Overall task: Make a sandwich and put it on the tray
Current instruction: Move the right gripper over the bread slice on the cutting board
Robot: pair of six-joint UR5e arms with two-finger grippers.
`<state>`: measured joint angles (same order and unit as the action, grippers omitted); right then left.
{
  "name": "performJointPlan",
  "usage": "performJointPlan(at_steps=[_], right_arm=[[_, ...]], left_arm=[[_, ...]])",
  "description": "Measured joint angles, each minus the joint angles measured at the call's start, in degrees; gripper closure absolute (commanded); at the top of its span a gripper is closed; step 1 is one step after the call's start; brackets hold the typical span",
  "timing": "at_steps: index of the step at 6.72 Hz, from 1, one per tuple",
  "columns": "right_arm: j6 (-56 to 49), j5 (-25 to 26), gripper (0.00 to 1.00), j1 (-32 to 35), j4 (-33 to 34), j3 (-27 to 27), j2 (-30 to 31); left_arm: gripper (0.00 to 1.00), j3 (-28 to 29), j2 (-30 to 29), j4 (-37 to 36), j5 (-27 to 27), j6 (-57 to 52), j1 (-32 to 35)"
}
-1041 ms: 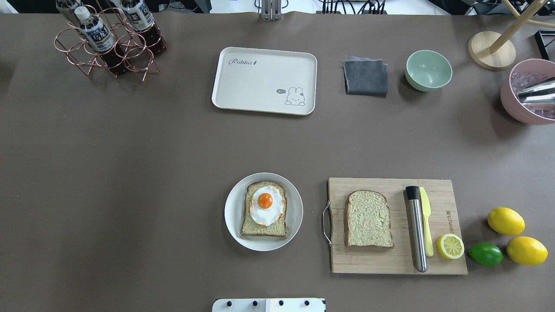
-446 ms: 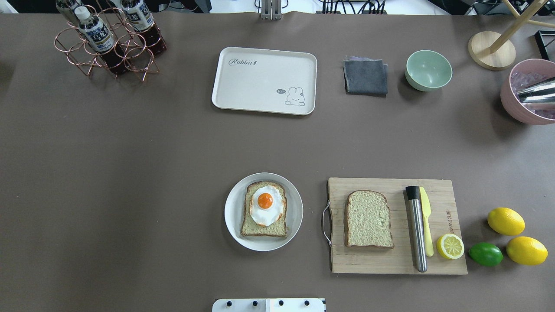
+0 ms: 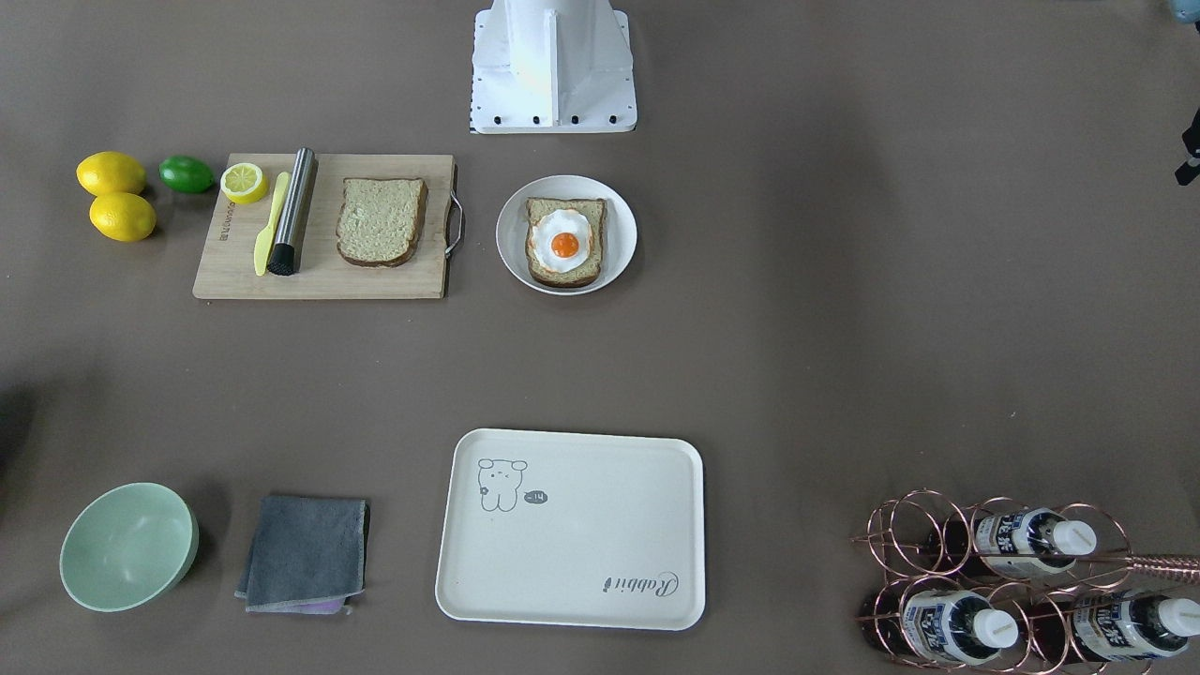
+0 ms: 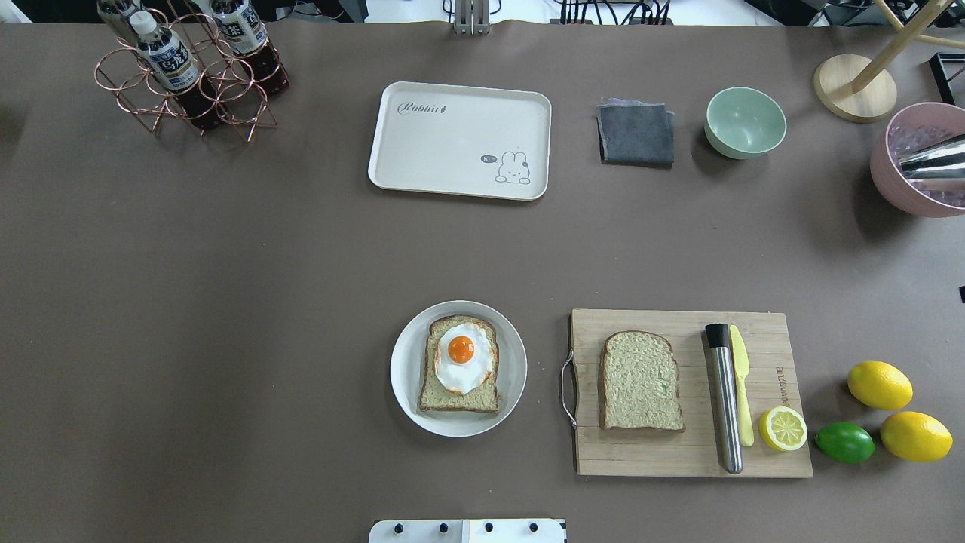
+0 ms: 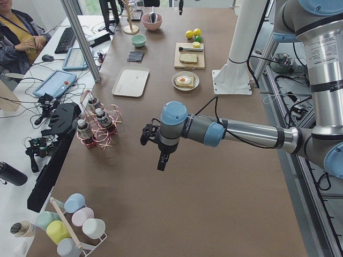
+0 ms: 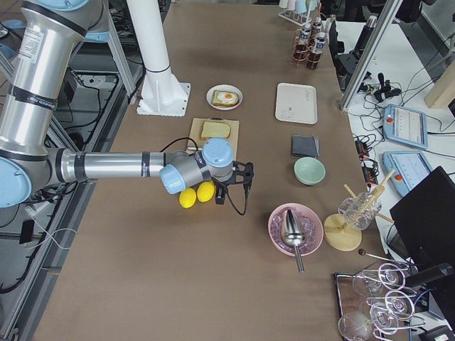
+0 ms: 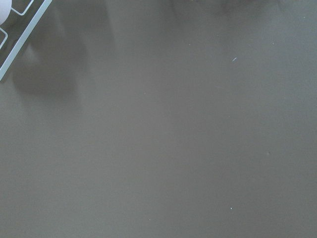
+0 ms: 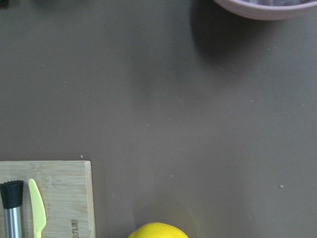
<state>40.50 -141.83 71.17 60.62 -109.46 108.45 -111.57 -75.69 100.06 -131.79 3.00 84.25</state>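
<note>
One bread slice (image 4: 458, 392) with the fried egg (image 4: 461, 356) on top lies on a round white plate (image 4: 403, 377). The second bread slice (image 4: 641, 381) lies bare on the wooden cutting board (image 4: 678, 456). The cream tray (image 4: 460, 139) stands empty at the far middle of the table. My left gripper (image 5: 161, 162) hangs over bare table far to the left of the food, and it is open. My right gripper (image 6: 240, 186) hangs by the lemons (image 6: 197, 194), past the board's right end, and it is open too.
On the board lie a steel muddler (image 4: 724, 400), a yellow knife (image 4: 741, 385) and a lemon half (image 4: 782, 428). Two lemons (image 4: 879, 385) and a lime (image 4: 844, 442) sit to its right. A grey cloth (image 4: 635, 134), green bowl (image 4: 745, 122), pink bowl (image 4: 916, 162) and bottle rack (image 4: 188, 72) line the far side.
Nothing on the table has moved. A small dark sliver now shows at the right edge of the overhead view.
</note>
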Motion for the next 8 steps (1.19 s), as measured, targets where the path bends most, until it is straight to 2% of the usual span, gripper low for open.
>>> performJointPlan(at_steps=[2,4,6,7,8], right_arm=[[19.22,7.25,0.05,-12.92,-8.67,-1.44,-3.31],[29.06,16.11,0.05,-25.01,-10.15,-4.66,-6.50],[35.34,21.91,0.06,-33.27,-9.69,-6.00,-10.80],[37.00,24.78,0.11,-36.19,-7.93,-6.12,-13.32],[38.53,27.28,0.26,-38.54,-4.71,-6.07,-16.40]], left_arm=[[0.02,0.47,-0.43,0.07,0.09,-0.31,-0.02],[0.02,0.57,-0.49,0.25,0.06,-0.36,-0.08],[0.02,1.13,-0.51,0.67,0.12,-0.36,-0.22],[0.02,2.05,-0.51,1.78,0.11,-0.36,-0.25],[0.02,2.94,-0.51,2.90,0.07,-0.36,-0.25]])
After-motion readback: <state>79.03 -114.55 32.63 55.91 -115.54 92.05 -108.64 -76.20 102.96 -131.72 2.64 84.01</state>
